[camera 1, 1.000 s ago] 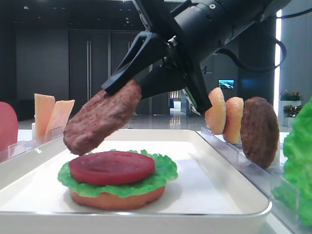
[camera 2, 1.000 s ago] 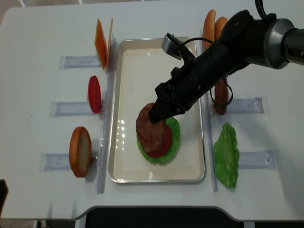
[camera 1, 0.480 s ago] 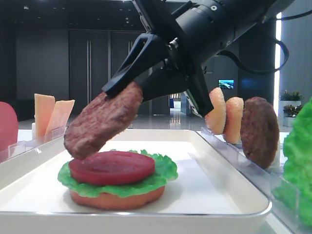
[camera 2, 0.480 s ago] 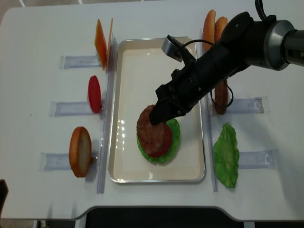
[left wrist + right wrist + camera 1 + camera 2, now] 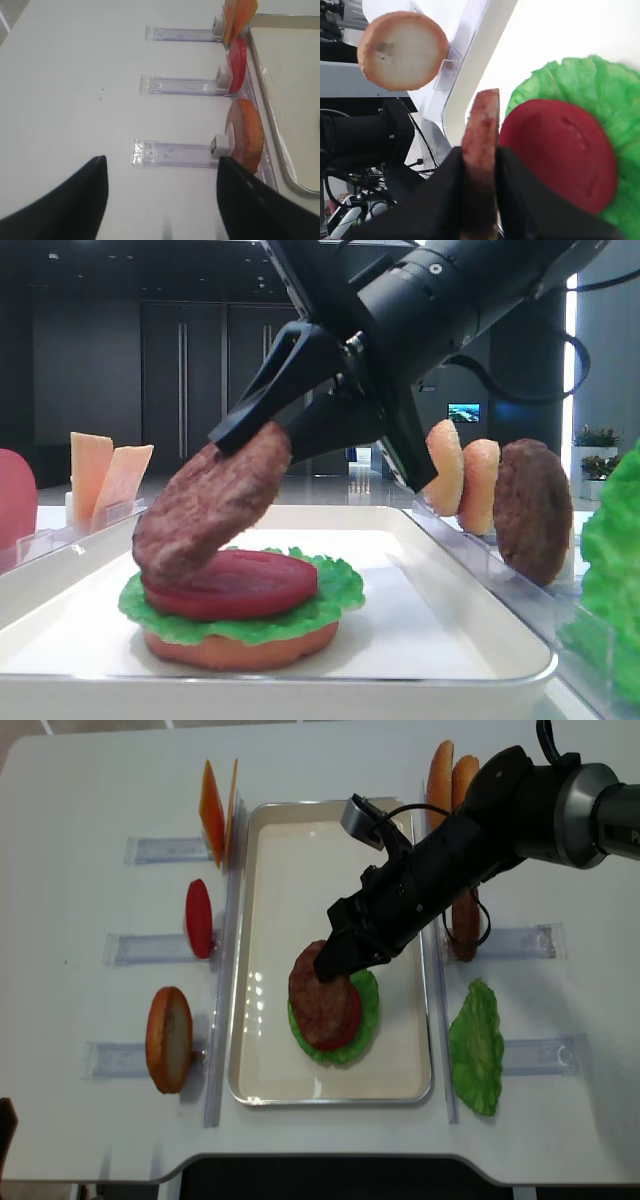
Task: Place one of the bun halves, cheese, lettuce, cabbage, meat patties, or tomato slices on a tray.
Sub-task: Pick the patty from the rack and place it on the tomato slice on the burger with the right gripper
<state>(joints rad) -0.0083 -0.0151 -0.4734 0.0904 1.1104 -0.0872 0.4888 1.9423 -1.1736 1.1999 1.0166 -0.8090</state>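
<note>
The meat patty (image 5: 205,502), a thick round dark-brown disc with a rough grainy surface, hangs tilted over the large white glossy tray (image 5: 262,870), pinched at its upper edge by the right gripper (image 5: 262,427), whose jaws are clamped narrowly on its two faces (the right wrist view shows the patty edge-on between the black fingers). Its lower edge looks to be touching, or all but touching, the left side of the smooth pinkish-red tomato slice (image 5: 245,582), which lies flat on a bright green ruffled lettuce leaf (image 5: 335,592) over a tan-orange bun half (image 5: 240,648) on the tray.

Three layers are thus already stacked, and the patty seems to be the piece in hand: it is over the stack but not yet laid flat or let go, so lowering and releasing remain.

On the white worktop (image 5: 90,800) the clear racks hold spares: pale orange cheese slices (image 5: 212,808), another tomato slice (image 5: 198,917), a bun half (image 5: 168,1038), a second lettuce leaf (image 5: 477,1046).

The left gripper (image 5: 160,200) waits over the worktop left of the tray, jaws spread wide and holding nothing.
</note>
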